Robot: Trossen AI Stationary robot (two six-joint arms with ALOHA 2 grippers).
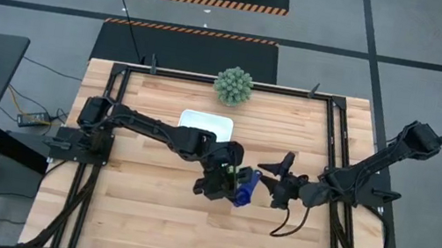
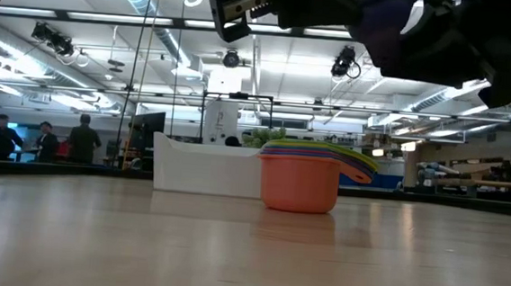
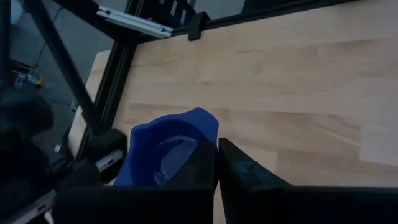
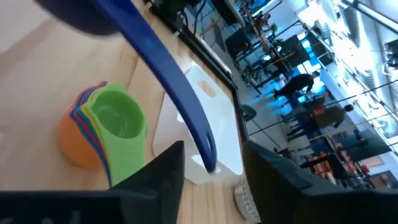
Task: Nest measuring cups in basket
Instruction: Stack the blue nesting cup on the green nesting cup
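1. The tabletop [image 1: 145,210] is pale wood inside a black frame and fills the middle of my overhead view. The left arm reaches in from the frame's left, the right arm from its right, and they meet just below centre.

2. The basket [image 1: 206,124], a shallow white tub, sits above centre on the tabletop, just below a spiky green plant [image 1: 233,86]. I see no cup in it. In the low view it stands behind the cups.

3. A nested stack of measuring cups [image 2: 303,178] stands on the tabletop, outside the basket. In the low view it is centre frame, orange cup at the bottom with coloured rims layered above. The right wrist view shows a green cup [image 4: 117,118] uppermost in the stack.

4. The left tool [image 1: 228,181] is clamped on the rim of a dark blue cup [image 3: 168,152], held above the tabletop beside the stack.

5. The right tool [image 1: 269,182] sits just right of that cup. In its wrist view, the long blue handle [image 4: 168,81] runs down between its two fingers [image 4: 158,171], which stand partly apart and have no grip on it that I can see.

6. My judgement: this is a hand-over of the dark blue cup, with nesting nearly done. Next I would close the right tool on the handle, release the left, seat the cup, then get the whole stack into the basket.
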